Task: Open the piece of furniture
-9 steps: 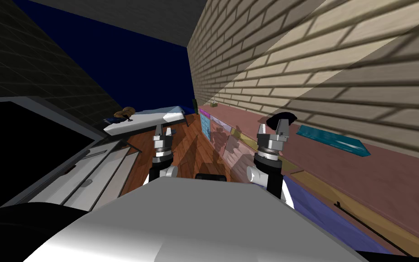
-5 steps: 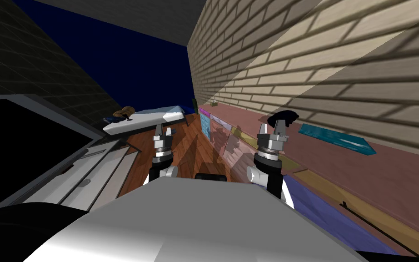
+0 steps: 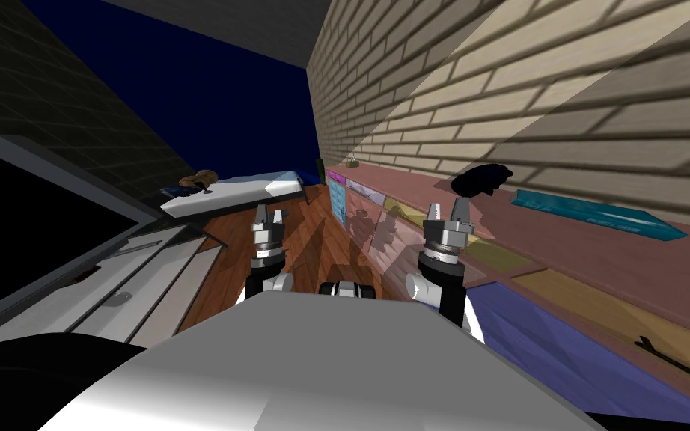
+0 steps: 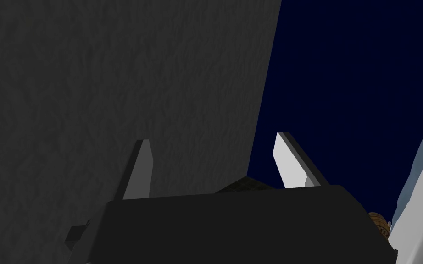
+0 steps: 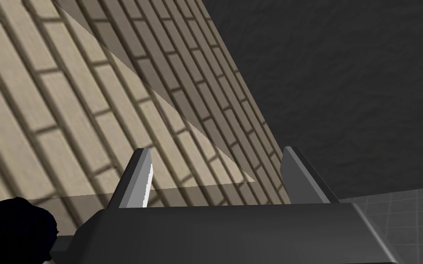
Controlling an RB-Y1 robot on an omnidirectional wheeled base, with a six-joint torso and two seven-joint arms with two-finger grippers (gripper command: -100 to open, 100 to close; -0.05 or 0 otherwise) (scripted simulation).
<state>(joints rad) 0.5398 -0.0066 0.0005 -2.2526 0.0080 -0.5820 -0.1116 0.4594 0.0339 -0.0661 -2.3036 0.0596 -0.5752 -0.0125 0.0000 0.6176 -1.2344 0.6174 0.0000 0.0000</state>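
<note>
A white drawer unit point(image 3: 153, 262) with small handles stands low on my left, its fronts flush. Along the brick wall on my right runs a long reddish-brown low cabinet point(image 3: 583, 254) with coloured front panels point(image 3: 340, 206). My left gripper point(image 3: 269, 216) is raised over the wooden floor between the two, open and empty. The left wrist view confirms the left gripper point(image 4: 213, 138) has its fingers apart. My right gripper point(image 3: 448, 212) is held up beside the long cabinet's front edge, open, touching nothing. Likewise the right gripper point(image 5: 217, 150) stands spread in front of the brick wall.
On the long cabinet's top lie a flat teal thing point(image 3: 598, 213) and a black lump point(image 3: 482, 179); a thin black item point(image 3: 680, 364) is on its front. A white low bed or table point(image 3: 239, 191) with a brown object point(image 3: 197, 179) stands ahead. A grey-framed black area point(image 3: 29, 224) rises above the drawers.
My head view has shifted: the drawer unit slid left and the things on the long cabinet slid right and up. Both arms keep their pose, fingers still apart.
</note>
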